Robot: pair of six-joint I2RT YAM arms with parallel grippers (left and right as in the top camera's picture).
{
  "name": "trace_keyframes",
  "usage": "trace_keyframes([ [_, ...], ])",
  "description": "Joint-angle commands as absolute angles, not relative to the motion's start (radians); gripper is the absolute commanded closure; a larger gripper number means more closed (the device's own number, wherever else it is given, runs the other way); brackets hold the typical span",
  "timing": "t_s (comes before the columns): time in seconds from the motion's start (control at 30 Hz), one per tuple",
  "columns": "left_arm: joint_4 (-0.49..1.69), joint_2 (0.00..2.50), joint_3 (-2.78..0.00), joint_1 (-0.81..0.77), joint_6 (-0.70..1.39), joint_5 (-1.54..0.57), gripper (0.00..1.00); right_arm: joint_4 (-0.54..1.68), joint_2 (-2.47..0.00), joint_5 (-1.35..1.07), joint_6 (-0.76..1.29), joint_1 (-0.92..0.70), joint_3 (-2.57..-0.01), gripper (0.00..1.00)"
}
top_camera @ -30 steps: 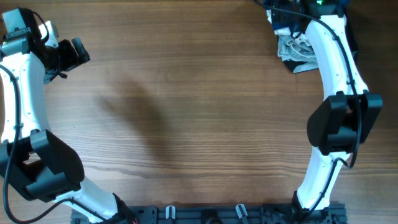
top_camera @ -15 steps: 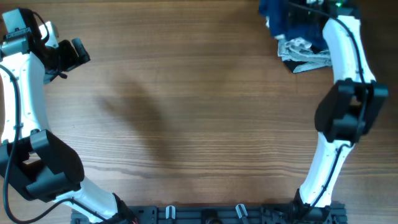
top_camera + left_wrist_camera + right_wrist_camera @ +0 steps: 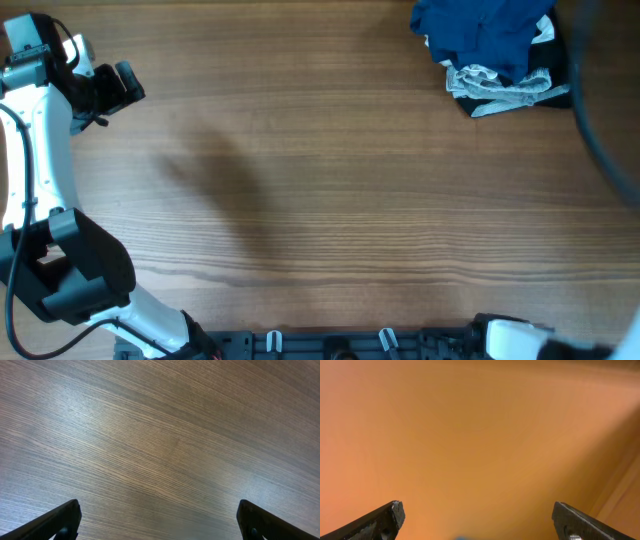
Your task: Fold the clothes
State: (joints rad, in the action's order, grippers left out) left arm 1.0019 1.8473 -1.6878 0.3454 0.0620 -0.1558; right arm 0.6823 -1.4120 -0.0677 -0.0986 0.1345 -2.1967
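Observation:
The deep-blue garment (image 3: 485,32) lies crumpled at the table's far right corner, on top of a white black-striped garment (image 3: 505,88). My left gripper (image 3: 126,84) is at the far left, far from the pile. In the left wrist view it (image 3: 158,505) is open and empty over bare wood. My right arm shows in the overhead view as a white blur at the bottom right corner, with its dark cable blurred at the right edge. In the right wrist view the right gripper (image 3: 476,507) is open and empty before a blurred orange surface, with a speck of blue at the bottom edge.
The wooden table (image 3: 320,200) fills the overhead view. A dark folded garment edge (image 3: 462,92) lies under the striped one. The arm bases and a black rail (image 3: 330,345) sit along the near edge.
My right arm has swung off the pile toward the right edge and is now a blur. The blue garment, hidden under the arm before, now lies uncovered. The left arm has not moved.

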Motion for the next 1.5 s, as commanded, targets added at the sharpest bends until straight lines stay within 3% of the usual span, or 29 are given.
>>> trace_keyframes([
  [0.0,1.002,1.829,-1.705,0.351,0.061,-0.167,0.00,0.706,-1.332,-0.079,-0.105,0.132,-2.167,0.00],
  [0.17,1.002,1.829,-1.705,0.351,0.061,-0.167,0.00,0.732,-1.243,-0.023,-0.195,0.132,-2.167,0.00],
  [0.27,1.002,1.829,-1.705,0.351,0.061,-0.167,0.00,0.907,-1.205,-0.023,-0.244,0.132,-2.150,0.00],
  [0.4,1.002,1.829,-1.705,0.351,0.061,-0.167,0.00,0.957,-1.071,-0.034,-0.235,0.121,-1.856,0.00],
  [0.57,1.002,1.829,-1.705,0.351,0.061,-0.167,0.00,0.495,-0.838,-0.157,-0.231,0.052,-1.231,0.00],
  [0.63,1.002,1.829,-1.705,0.351,0.061,-0.167,0.00,0.267,-0.728,-0.306,-0.172,0.052,-0.966,0.00],
  [0.73,1.002,1.829,-1.705,0.351,0.061,-0.167,0.00,-0.020,-0.570,-0.337,-0.081,0.051,-0.635,0.00],
  [0.93,1.002,1.829,-1.705,0.351,0.061,-0.167,0.00,-0.145,-0.183,-0.337,-0.052,0.051,-0.195,0.00],
  [1.13,1.002,1.829,-1.705,0.351,0.061,-0.167,0.00,-0.151,-0.002,-0.338,-0.046,0.052,-0.005,0.00],
  [1.47,1.002,1.829,-1.705,0.351,0.061,-0.167,0.00,-0.028,-0.004,-0.338,-0.043,0.052,-0.005,0.00],
])
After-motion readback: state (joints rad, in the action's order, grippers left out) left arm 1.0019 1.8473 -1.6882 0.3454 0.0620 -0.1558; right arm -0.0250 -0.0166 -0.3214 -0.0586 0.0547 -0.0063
